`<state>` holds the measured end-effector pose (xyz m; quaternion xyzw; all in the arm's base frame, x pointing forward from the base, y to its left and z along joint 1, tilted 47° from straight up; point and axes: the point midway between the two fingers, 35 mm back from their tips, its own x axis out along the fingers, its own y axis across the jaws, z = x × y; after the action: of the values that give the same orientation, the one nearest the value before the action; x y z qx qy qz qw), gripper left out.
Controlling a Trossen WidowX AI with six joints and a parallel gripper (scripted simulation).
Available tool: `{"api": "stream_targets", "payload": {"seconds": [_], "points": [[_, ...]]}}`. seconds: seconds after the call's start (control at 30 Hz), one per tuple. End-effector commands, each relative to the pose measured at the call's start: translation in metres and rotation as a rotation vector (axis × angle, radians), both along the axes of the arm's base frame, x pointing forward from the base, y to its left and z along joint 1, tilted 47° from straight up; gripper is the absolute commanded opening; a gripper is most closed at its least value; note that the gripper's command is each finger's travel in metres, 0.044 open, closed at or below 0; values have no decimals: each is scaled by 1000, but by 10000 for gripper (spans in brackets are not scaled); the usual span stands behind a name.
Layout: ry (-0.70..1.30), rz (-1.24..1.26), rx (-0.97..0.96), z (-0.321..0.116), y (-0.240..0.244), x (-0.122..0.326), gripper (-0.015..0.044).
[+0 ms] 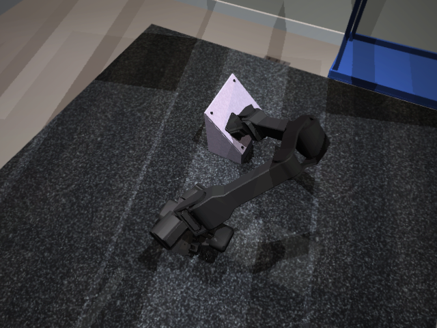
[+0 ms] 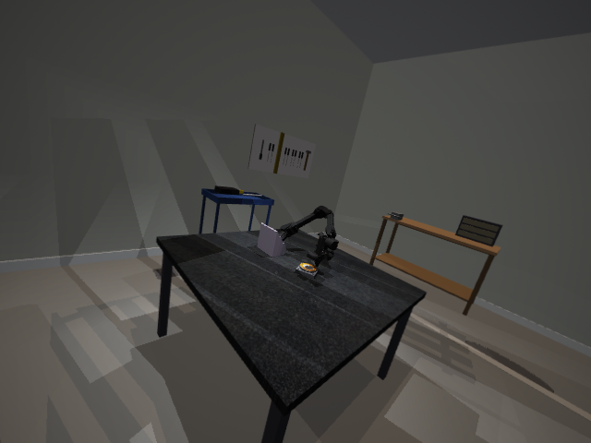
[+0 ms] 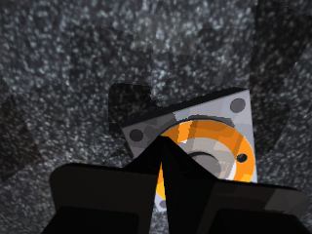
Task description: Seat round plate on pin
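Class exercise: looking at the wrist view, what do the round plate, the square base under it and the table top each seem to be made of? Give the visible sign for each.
Round plate: orange face, smooth and evenly coloured, perhaps painted metal or plastic; open.
Square base: pale grey with a dull sheen and dark round corner holes, probably metal.
Table top: black with fine pale speckles, like polished granite or a stone-look laminate.
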<state>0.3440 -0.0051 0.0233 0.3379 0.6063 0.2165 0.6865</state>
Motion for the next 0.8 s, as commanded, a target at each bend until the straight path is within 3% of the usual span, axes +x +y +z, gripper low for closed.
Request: {"api": "stream_targets", "payload": {"seconds": [0.0, 0.77], "points": [[19, 6, 12, -1, 6, -6, 0], [19, 6, 12, 2, 11, -14, 0]]}}
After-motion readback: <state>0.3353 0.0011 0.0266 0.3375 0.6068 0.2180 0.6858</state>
